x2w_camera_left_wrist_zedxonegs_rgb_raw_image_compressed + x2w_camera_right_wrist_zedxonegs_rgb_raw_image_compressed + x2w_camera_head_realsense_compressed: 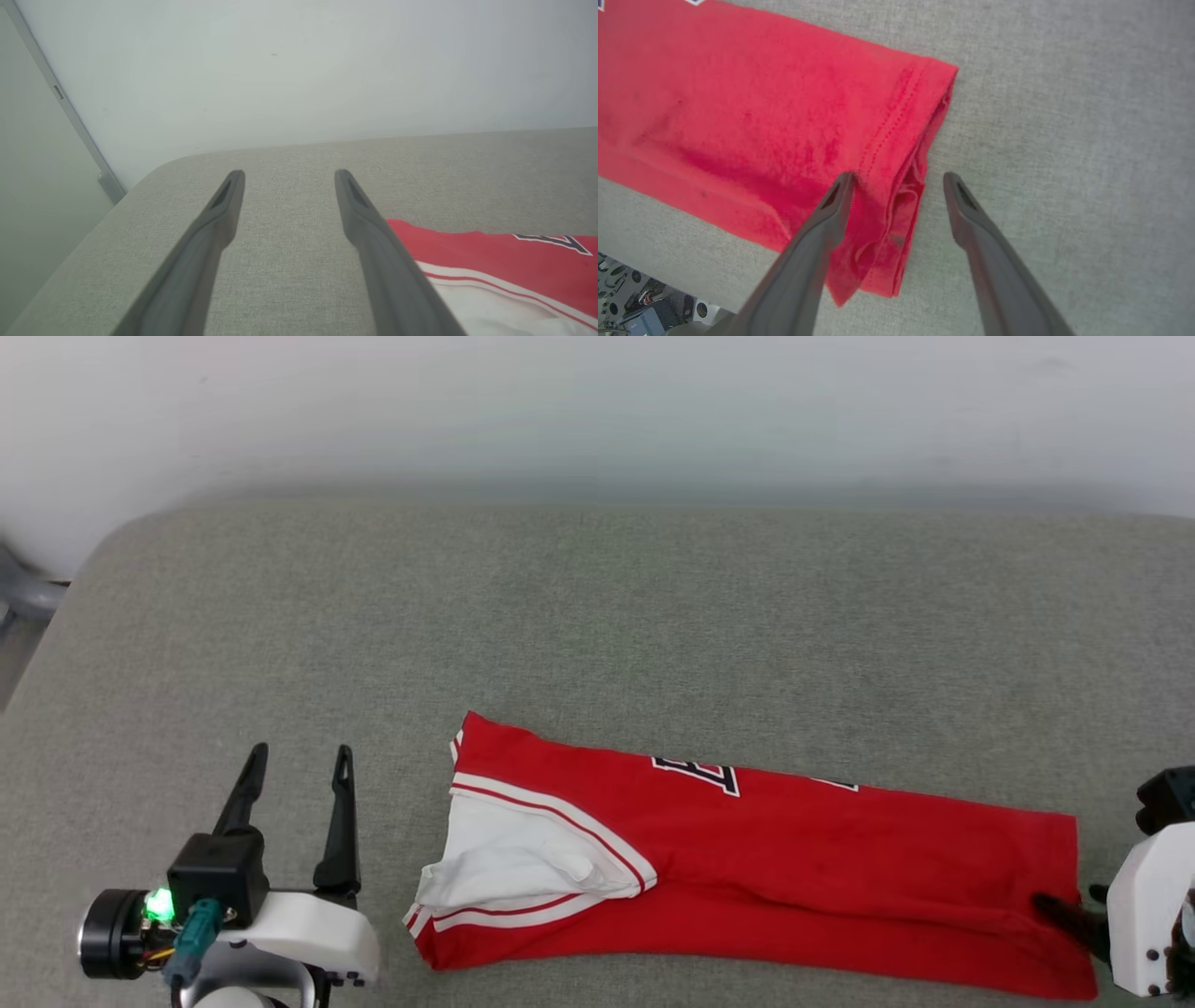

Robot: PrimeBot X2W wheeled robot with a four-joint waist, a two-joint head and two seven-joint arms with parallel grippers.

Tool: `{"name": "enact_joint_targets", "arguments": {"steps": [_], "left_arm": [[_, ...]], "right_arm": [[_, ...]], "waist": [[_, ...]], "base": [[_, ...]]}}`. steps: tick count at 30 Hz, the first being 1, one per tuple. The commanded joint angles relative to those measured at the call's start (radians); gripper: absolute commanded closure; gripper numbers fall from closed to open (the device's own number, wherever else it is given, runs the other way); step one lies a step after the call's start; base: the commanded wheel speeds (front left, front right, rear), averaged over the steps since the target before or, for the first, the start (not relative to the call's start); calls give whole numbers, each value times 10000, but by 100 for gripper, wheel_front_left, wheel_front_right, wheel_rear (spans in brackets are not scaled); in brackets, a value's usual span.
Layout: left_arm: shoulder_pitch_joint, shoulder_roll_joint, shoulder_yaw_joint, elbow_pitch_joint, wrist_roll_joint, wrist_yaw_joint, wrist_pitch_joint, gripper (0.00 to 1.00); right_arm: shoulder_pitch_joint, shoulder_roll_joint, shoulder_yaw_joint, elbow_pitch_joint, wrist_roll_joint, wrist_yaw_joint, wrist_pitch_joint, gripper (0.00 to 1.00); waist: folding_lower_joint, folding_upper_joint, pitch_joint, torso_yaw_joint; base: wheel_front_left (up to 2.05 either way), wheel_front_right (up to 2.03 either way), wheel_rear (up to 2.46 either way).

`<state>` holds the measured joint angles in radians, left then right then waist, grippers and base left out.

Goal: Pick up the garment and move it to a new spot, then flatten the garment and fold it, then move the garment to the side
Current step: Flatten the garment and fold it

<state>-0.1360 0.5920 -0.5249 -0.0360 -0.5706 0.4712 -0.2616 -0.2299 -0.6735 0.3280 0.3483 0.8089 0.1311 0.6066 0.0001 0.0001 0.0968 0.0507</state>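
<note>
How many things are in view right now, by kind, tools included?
Garment: 1
Tools: 2 (left tool, right tool, both open)
Grey padded surface: 1
Total: 4

On the garment [794, 859], lettering [698, 772] was mostly folded under, unreadable. Head view's right edge cut off the right gripper [1075, 903]; its fingers [1060, 908] were partly hidden behind their own housing. Gear [640, 308] in the right wrist view's corner was too small to identify.
</note>
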Motion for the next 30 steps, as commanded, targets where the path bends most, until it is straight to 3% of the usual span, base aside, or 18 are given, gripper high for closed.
{"name": "enact_joint_targets", "arguments": {"steps": [1, 6, 11, 17, 18, 19, 20, 30], "left_arm": [[174, -180, 168, -28, 193, -125, -44, 0], [500, -893, 737, 27, 979, -714, -43, 0], [801, -1610, 1270, 137, 1648, -1113, -34, 0], [1009, -2443, 1808, 460, 2644, -1550, -36, 0], [1052, -2562, 1923, 477, 2814, -1616, -35, 0], [1120, -2685, 2033, 514, 2963, -1699, -35, 0], [1155, -2801, 2151, 469, 3178, -1728, -35, 0], [1784, -3554, 3108, 346, 4307, -2256, -35, 0]], "right_arm": [[-137, 128, 26, 231, -9, -9, -41, 0], [-164, 610, 296, 989, 296, -7, -228, 0], [-212, 1181, 851, 978, 854, 17, -706, 0], [-385, 1180, 1537, 958, 1111, 53, -1324, 0], [-410, 1125, 1618, 977, 1091, 53, -1461, 16], [-446, 1044, 1656, 1024, 1076, 53, -1622, 74], [-459, 973, 1702, 1078, 1121, 51, -1752, 100], [-333, -110, 1533, 1660, 1654, -15, -2710, 100]], "waist": [[-1, -1, 115, 129], [-1, -1, 406, 396], [-1, -1, 570, 508], [-1, -1, 572, 517], [-1, -1, 556, 517], [-1, -1, 531, 516], [-1, -1, 493, 513], [-1, -1, 6, 342]], "base": [[0, 0, 0], [0, 0, 0], [0, 0, 0], [0, 0, 0], [0, 0, 0], [0, 0, 0], [0, 0, 0], [0, 0, 0]]}}
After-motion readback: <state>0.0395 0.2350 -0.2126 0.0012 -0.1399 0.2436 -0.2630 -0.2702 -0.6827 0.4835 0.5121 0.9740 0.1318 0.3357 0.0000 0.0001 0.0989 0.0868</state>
